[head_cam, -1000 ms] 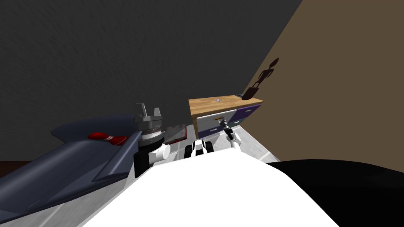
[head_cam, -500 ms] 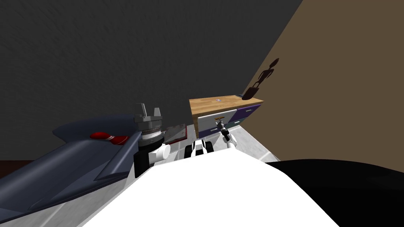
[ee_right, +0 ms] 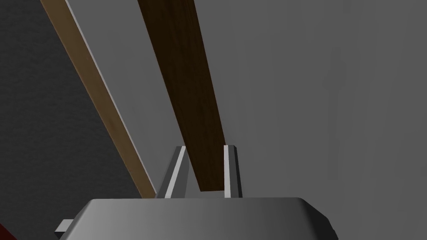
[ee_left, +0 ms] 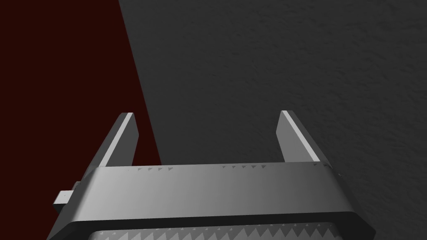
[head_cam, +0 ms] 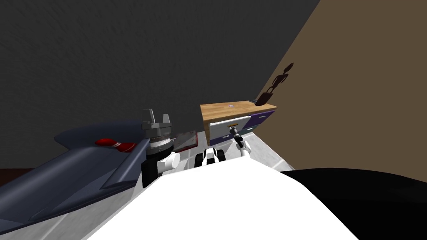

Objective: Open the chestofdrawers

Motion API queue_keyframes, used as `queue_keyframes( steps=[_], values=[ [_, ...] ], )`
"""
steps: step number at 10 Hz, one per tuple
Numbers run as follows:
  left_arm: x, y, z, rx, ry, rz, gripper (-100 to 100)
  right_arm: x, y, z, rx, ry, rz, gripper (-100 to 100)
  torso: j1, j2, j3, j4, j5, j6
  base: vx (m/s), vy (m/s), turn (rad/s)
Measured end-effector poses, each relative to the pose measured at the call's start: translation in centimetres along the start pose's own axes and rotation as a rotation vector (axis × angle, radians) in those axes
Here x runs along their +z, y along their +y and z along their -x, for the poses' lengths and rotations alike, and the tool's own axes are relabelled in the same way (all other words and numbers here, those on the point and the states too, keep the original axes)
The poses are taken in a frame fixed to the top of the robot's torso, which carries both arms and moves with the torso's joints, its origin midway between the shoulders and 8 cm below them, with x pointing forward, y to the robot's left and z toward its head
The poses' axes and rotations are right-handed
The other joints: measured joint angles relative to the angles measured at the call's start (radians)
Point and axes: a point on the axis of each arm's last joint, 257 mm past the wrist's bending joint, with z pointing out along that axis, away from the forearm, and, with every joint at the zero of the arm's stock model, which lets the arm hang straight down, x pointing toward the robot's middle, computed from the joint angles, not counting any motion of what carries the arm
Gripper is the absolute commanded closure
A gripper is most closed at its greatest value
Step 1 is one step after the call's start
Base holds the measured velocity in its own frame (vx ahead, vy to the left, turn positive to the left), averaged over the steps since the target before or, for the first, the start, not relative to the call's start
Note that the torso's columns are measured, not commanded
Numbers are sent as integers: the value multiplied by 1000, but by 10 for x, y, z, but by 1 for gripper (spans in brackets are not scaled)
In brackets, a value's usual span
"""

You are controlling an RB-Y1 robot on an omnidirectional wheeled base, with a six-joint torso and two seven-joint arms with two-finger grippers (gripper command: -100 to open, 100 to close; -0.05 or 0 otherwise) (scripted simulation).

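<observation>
The chest of drawers (head_cam: pixel 237 118) has a wooden top, a light grey drawer front (head_cam: pixel 221 127) and purple drawers to its right. Across the grey front (ee_right: pixel 312 104) runs a dark brown bar handle (ee_right: pixel 183 83). My right gripper (ee_right: pixel 205 146) is shut on that handle, one thin finger against each side; the head view shows this gripper (head_cam: pixel 233 131) at the small handle (head_cam: pixel 232 125). Far from the chest, my left gripper (head_cam: pixel 156 118) is raised near my chest, and its two fingers (ee_left: pixel 125 133) stand wide open around nothing.
A dark blue bed-like piece (head_cam: pixel 83 175) with a red item (head_cam: pixel 114 146) lies on my left. A flat dark panel (head_cam: pixel 185 141) leans beside it. The brown wall (head_cam: pixel 354 104) closes the right side, a dark figurine (head_cam: pixel 273 85) stands behind the chest, and pale floor tiles (head_cam: pixel 267 152) lie before it.
My right gripper's fingers have come together onto the drawer handle; they were wide apart before. The arm edged slightly towards the drawer front. The left arm has stayed still.
</observation>
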Motion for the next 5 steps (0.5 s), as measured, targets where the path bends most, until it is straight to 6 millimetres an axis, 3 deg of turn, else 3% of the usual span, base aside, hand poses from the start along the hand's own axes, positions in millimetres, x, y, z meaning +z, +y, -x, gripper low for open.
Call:
queue_keyframes(
  steps=[2, 5],
  values=[
    [0, 0, 0, 0, 0, 0, 0, 0, 0, -3, 2, -1, 4, 100, 3, -4, -2, 1, 2, -1, -203, 5, -33],
    [0, 0, 0, 0, 0, 0, 0, -3, -1, -5, 2, -3, 10, 100, 5, -6, -4, 1, 4, -1, -143, -12, -26]
  ],
)
